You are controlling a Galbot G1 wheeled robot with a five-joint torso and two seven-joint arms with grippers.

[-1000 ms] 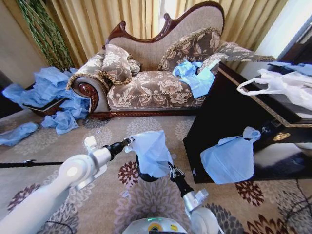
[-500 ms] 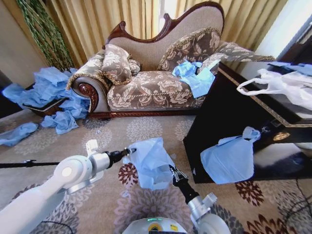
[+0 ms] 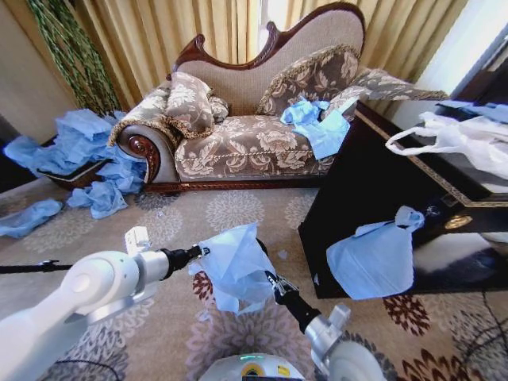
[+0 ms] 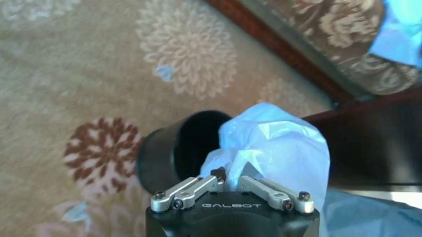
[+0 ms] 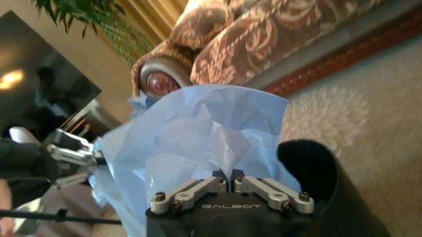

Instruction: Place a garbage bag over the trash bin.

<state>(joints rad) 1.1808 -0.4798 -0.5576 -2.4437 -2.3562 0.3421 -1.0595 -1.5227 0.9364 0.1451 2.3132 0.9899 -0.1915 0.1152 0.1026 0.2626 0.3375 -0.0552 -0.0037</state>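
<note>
The garbage bag (image 3: 234,266), thin crinkly light blue plastic, hangs stretched between my two grippers over the flowered carpet. My left gripper (image 3: 195,254) is shut on its left edge, and my right gripper (image 3: 271,279) is shut on its lower right edge. The left wrist view has the left gripper (image 4: 228,174) pinching the bag (image 4: 277,148) just beside the open black trash bin (image 4: 175,148). From the right wrist, the right gripper (image 5: 231,177) clamps the bag (image 5: 191,133), with the bin's mouth (image 5: 310,165) close beside it. In the head view the bag covers the bin.
A patterned sofa (image 3: 238,143) stands behind, with blue bags (image 3: 317,123) on it. More blue bags (image 3: 79,151) are piled at the left. A dark cabinet (image 3: 373,190) at the right carries a knotted blue bag (image 3: 373,254) and a white handled bag (image 3: 460,139).
Both grippers have drawn back toward me with the bag held between them. The bag now sits lower in the head view and hides the dark bin that showed beneath it before.
</note>
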